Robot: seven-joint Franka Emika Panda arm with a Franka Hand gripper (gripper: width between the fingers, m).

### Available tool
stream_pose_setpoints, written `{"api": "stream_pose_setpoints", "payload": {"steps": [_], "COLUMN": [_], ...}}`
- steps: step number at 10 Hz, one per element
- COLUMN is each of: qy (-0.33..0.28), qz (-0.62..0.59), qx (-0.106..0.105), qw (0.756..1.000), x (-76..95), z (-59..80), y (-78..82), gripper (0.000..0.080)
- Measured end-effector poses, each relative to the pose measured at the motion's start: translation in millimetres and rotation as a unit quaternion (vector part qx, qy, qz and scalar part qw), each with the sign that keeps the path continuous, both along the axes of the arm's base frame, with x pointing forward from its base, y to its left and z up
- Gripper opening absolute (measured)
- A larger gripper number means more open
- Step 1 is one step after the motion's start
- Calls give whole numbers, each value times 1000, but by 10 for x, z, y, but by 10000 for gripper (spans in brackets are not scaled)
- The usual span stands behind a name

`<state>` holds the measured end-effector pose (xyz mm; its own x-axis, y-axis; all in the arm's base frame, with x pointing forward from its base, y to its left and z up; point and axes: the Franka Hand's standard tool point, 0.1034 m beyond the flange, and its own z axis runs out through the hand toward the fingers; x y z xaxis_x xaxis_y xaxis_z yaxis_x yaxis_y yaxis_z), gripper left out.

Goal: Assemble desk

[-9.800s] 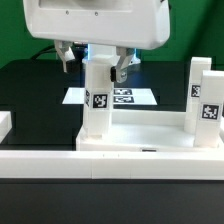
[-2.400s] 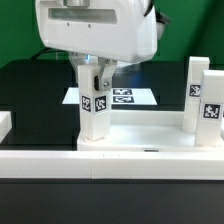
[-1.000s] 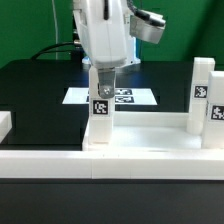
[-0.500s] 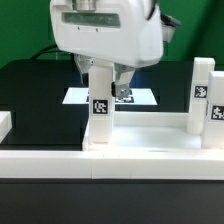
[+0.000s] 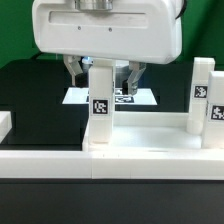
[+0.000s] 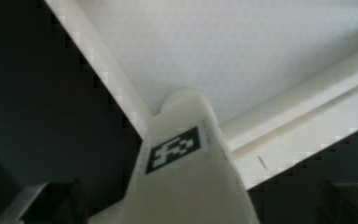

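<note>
Inspection: my gripper (image 5: 101, 76) stands with jaws wide, one finger either side of the leg (image 5: 100, 100) near its top, gripping nothing. Moments ago I was turned edge-on at this leg; I am swinging back, not yet square. The leg stands upright in a socket of the slab (image 5: 150, 135) at its corner on the exterior view's left. Judgement: another twist is in preparation; seating unconfirmed. Second leg (image 5: 203, 98) stands at the opposite corner.

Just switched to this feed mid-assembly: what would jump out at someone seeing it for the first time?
The big white gripper fills the top of the exterior view, jaws open on either side of an upright tagged leg standing on the desk slab. More tagged legs stand upright at the exterior view's right, with the marker board flat on the black table behind.
</note>
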<state>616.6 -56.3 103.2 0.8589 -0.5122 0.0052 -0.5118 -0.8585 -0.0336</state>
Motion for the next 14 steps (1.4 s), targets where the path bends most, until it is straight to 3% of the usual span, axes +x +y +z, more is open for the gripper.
{"api": "stream_pose_setpoints", "payload": {"steps": [7,8,9,10,14], "qy": [-1,-1,-1,-1,0], "qz": [249,247,246,246,231], "qx": [-16,-16,-16,-16,-15], "qw": [968,969,969,969,973], "x": [-1,-2,-2,-2,-3], "z": [2,2,1,2,0], "y": [-17,-17,-18,-19,-20], "gripper": [639,463,463,287,288]}}
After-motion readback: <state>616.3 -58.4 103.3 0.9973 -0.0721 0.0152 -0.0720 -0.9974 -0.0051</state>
